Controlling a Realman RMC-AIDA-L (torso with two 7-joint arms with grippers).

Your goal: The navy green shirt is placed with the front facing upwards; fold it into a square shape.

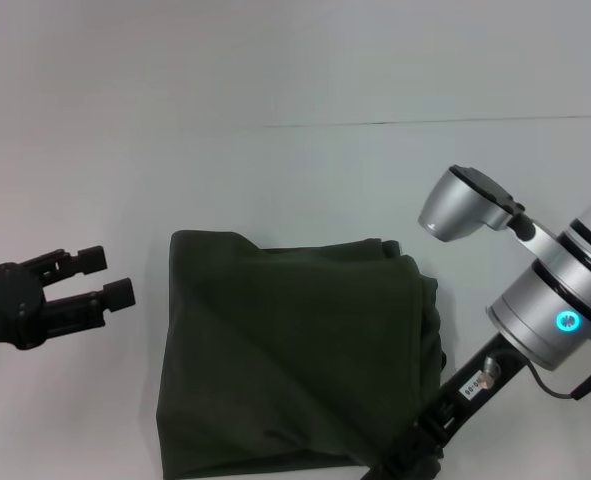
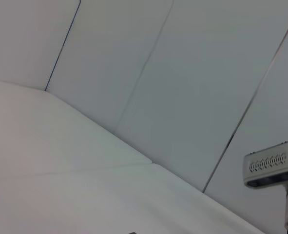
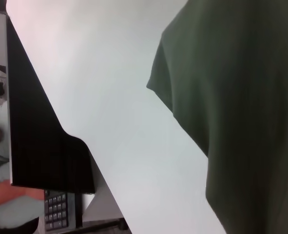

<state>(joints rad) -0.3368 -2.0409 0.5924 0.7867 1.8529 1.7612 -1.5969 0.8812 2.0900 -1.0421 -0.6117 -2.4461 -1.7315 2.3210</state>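
**Shirt folded to a near-square, both arms off the cloth**

From the head camera I see my left gripper (image 1: 113,277) out to the left of the navy green shirt (image 1: 295,355), hovering beside it with clear space between; its two black fingers (image 1: 93,260) point toward the cloth and stand parted, holding nothing. My right arm (image 1: 550,300) comes in from the right, its black end reaching down past the shirt's near right corner. I cannot tell whether the right gripper is released or clenched, since its fingertips are out of sight.

The shirt lies folded on the white table (image 1: 275,170), a compact block roughly as wide as it is deep, plain green side up. A diagonal crease runs from its far left corner toward the near right. Its right edge is bunched in layers; the left edge is straight.

The right wrist camera shows a shirt edge (image 3: 241,97) against bare tabletop. Open table lies left of and beyond the cloth.
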